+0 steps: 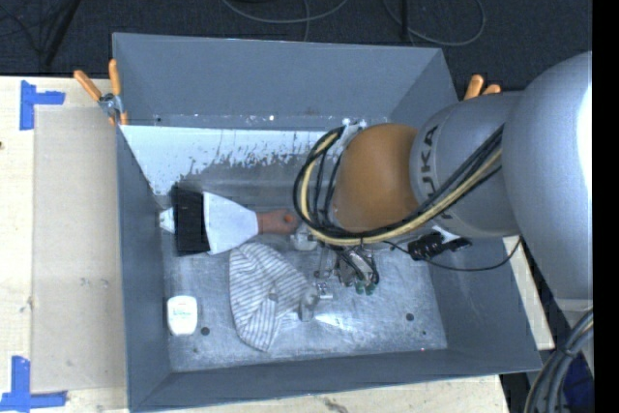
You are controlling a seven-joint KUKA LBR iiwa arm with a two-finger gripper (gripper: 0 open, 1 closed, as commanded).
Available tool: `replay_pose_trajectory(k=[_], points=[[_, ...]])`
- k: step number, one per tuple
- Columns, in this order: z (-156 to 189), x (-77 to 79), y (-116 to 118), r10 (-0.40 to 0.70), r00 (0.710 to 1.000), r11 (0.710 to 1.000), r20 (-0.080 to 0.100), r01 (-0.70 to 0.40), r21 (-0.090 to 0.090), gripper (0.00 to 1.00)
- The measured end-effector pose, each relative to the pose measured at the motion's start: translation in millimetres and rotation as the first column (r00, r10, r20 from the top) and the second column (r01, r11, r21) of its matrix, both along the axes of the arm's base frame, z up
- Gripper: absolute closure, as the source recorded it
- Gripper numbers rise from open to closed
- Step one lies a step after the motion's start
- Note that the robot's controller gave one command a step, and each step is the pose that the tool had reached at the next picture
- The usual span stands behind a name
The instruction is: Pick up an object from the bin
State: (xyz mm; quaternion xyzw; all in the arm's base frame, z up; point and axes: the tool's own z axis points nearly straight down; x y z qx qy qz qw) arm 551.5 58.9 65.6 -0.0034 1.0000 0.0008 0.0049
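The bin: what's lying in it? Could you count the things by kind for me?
brush, black bristles and white body: 1
striped cloth, grey and white: 1
small white case: 1
Total: 3

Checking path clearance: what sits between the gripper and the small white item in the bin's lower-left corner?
The crumpled striped cloth lies across that stretch, as the camera view shows.

Bin floor: brush at left, handle pointing right. Cloth in the middle, just below the brush in view (touching or not, cannot tell). Small case lower left, apart from the cloth. Gripper over the cloth's right edge.
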Motion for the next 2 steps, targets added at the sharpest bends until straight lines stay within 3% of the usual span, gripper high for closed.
replay_pose_trajectory(k=[1,2], points=[[4.7,-3.6,-0.2,-0.002,1.000,1.000,0.001,0.002,0.000,0.00],[11.0,-27.8,-41.1,-0.176,0.984,0.984,-0.004,0.176,0.012,1.00]])
